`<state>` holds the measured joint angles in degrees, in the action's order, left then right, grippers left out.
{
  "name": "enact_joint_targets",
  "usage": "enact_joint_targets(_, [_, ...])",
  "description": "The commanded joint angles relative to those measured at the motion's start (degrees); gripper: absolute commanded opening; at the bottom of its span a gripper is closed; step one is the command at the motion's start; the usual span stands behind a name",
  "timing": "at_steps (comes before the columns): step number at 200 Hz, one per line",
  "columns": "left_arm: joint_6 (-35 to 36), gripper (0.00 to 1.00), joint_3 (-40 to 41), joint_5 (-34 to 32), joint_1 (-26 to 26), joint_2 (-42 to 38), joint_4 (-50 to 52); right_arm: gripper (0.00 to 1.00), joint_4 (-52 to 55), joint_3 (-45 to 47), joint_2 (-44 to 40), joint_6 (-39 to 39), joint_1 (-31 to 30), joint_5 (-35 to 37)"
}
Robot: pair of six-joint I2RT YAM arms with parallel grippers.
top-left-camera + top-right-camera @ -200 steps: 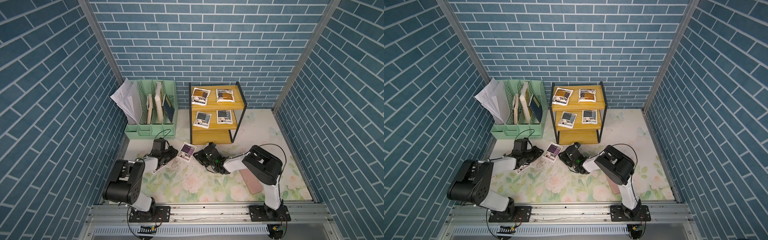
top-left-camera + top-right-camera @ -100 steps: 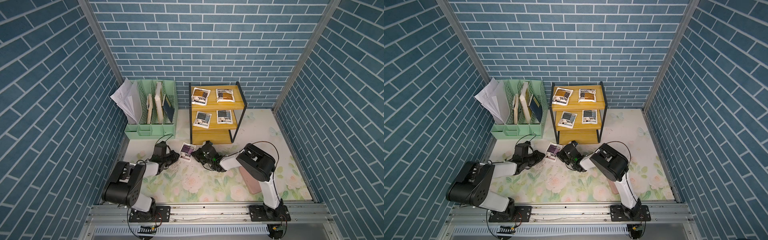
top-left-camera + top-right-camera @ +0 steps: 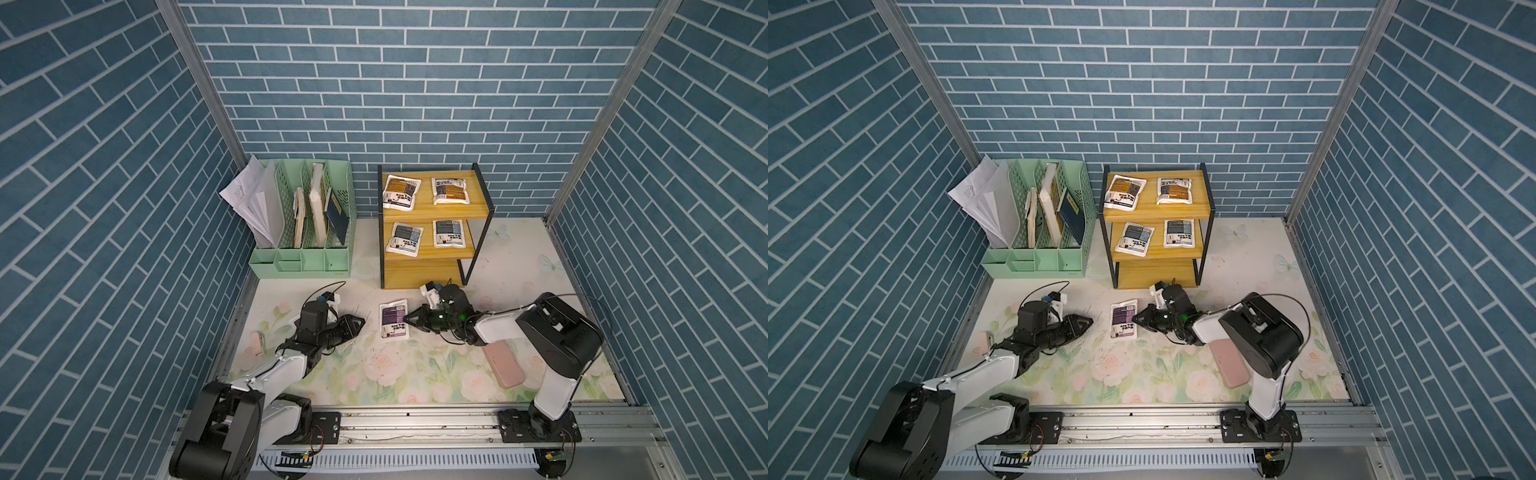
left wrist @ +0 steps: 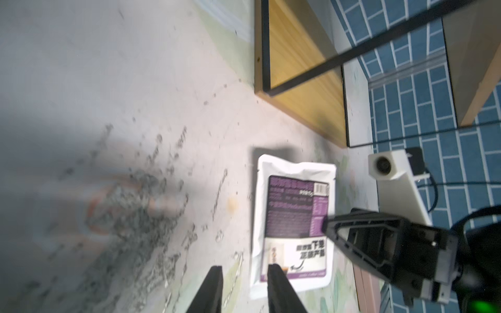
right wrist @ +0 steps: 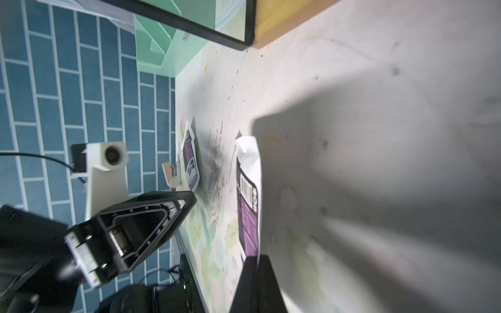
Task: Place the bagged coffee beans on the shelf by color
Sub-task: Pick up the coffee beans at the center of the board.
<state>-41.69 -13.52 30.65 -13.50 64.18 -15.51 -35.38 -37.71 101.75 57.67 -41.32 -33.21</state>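
Right gripper is pinching shut on one side edge of a flat white pouch with a purple block label. The pouch is held tilted above the floral mat, just in front of the three-tier shelf of yellow boards in a thin black frame. Left gripper is hanging beside the pouch, fingers apart, holding nothing.

Risks, as judged:
- The grip is sitting on the thin rim only, so the pouch may be sagging or slipping out.
- The bottom tier is sitting low under the middle board, so the pouch could be snagging on the board edge or frame going in.
- The left gripper is standing near enough to get clipped.

Writing: a barcode and bold dark characters are showing on the label, too blurred to read. No brand is legible.
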Motion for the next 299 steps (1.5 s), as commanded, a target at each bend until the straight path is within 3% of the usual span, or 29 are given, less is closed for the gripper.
enact_joint_targets(1, [-2.3, 0.38, 3.3, 5.6, -0.7, -1.8, -4.7, 0.0, 5.5, 2.6, -1.7, -8.6, 3.5, -11.6])
enact_joint_targets(16, [-3.1, 0.38, 4.6, 7.9, -2.5, -2.0, -8.1, 0.0, 11.9, 1.4, -2.4, -12.4, 4.4, -10.6])
enact_joint_targets(29, [-2.9, 0.35, 3.8, 7.8, -7.2, -1.0, -9.9, 0.0, 17.5, -1.1, -1.8, -15.6, 4.6, -8.4])
enact_joint_targets(54, [-2.4, 0.26, 1.6, 3.1, -15.8, 3.9, -11.6, 0.3, 20.2, -4.1, 0.0, -17.2, 5.5, -4.7])
enact_joint_targets(68, [-4.1, 0.23, 2.1, 1.9, -16.7, 7.2, -15.6, 0.32, 18.8, -4.3, 0.8, -15.9, 6.0, -3.2])
enact_joint_targets(79, [-4.2, 0.22, 2.0, 0.4, -16.6, 9.2, -16.8, 0.43, 16.8, -2.7, 0.4, -13.8, 6.3, -1.7])
enact_joint_targets(88, [-3.9, 0.21, 1.7, -0.6, -16.7, 10.5, -17.1, 0.46, 14.1, -0.5, -0.6, -11.6, 6.6, -0.5])
enact_joint_targets(126, [-4.2, 0.18, -0.9, -0.8, -17.5, 16.4, -19.9, 0.62, 9.1, 11.6, -11.5, -4.2, 6.8, 5.6])
enact_joint_targets(163, [-4.5, 0.15, -2.3, -0.8, -17.9, 16.6, -20.1, 0.6, 6.5, 24.1, -26.4, 8.3, 5.2, 9.0])
enact_joint_targets(193, [-5.2, 0.13, -4.4, -1.3, -17.8, 17.9, -20.6, 0.54, 11.5, 24.8, -33.6, 14.4, 0.8, 15.8])
enact_joint_targets(242, [-5.2, 0.13, -8.5, -3.0, -17.7, 25.9, -22.2, 0.52, 7.3, 21.7, -27.0, 17.7, -1.2, 17.6])
enact_joint_targets(299, [-4.9, 0.1, -7.4, -5.0, -17.8, 29.7, -22.5, 0.61, 0.6, 18.4, -17.1, 18.9, -2.6, 16.6])
